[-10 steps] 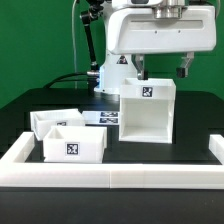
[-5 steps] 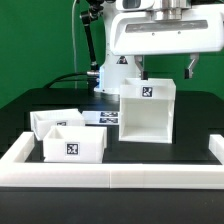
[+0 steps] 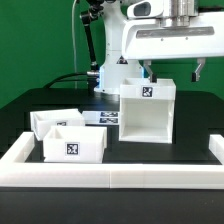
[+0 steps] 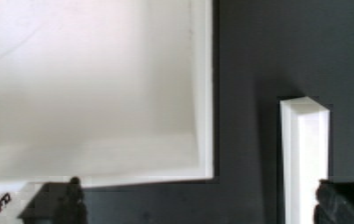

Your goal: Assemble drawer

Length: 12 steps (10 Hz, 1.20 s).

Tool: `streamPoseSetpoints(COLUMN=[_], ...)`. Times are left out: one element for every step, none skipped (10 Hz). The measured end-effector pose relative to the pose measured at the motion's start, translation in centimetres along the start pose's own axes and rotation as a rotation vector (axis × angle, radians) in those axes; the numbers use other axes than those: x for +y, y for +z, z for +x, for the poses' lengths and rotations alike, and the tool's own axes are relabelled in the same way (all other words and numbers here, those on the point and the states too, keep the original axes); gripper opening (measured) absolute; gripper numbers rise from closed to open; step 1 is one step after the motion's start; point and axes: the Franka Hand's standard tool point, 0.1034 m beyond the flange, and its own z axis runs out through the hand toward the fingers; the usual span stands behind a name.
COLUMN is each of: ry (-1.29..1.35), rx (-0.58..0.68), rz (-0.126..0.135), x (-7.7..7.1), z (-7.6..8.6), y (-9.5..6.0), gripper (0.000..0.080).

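The tall white drawer housing (image 3: pixel 148 110) stands on the black table in the middle of the exterior view, a tag on its upper front. Two small open-top trays sit at the exterior view's left: the nearer one (image 3: pixel 73 144) shows a tag on its front, the other (image 3: pixel 55 121) is behind it. My gripper (image 3: pixel 171 72) hovers above and just behind the housing, open and empty. In the wrist view the fingertips (image 4: pixel 60 200) stand wide apart, with the housing's open, hollow top (image 4: pixel 94 90) filling the picture's upper left.
A low white wall (image 3: pixel 110 177) borders the table's front and sides; a piece of it shows in the wrist view (image 4: pixel 309 140). The marker board (image 3: pixel 100 117) lies flat between the trays and the housing. The arm's base and cables stand behind.
The arm and gripper have moved toward the exterior view's right. The housing and trays have not moved.
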Motion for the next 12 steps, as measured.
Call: streamPoseSetpoints(ry=[0.0,0.007,0.042,0.037,0.033,0.034,0.026,0.025,0.025,0.025,0.024,0.023], rx=[0.0,-0.001,-0.011,-0.018,-0.02,-0.018,-0.014,-0.016,-0.022,-0.024,-0.024,-0.024], rz=[0.0,0.0,0.002,0.0,-0.002,-0.002,0.0,0.0,-0.001,-0.001,-0.001,-0.001], x=[0.0,-0.1,-0.3,-0.7,-1.0,-1.3,-1.5,-1.5,-1.4,-1.4,-1.5,-1.5], z=[0.0,-0.2,-1.5,-2.7,-3.5,-4.4,-5.0,-5.4,-5.6,-5.6,-5.6,-5.6], y=[0.0,0.1,0.4,0.4,0.7,1.3,1.9,2.5,2.8,2.8,2.8,2.8], gripper=[0.065,0.065,0.065,0.065,0.065,0.065,0.065,0.065,0.065,0.065,0.0518,0.0378])
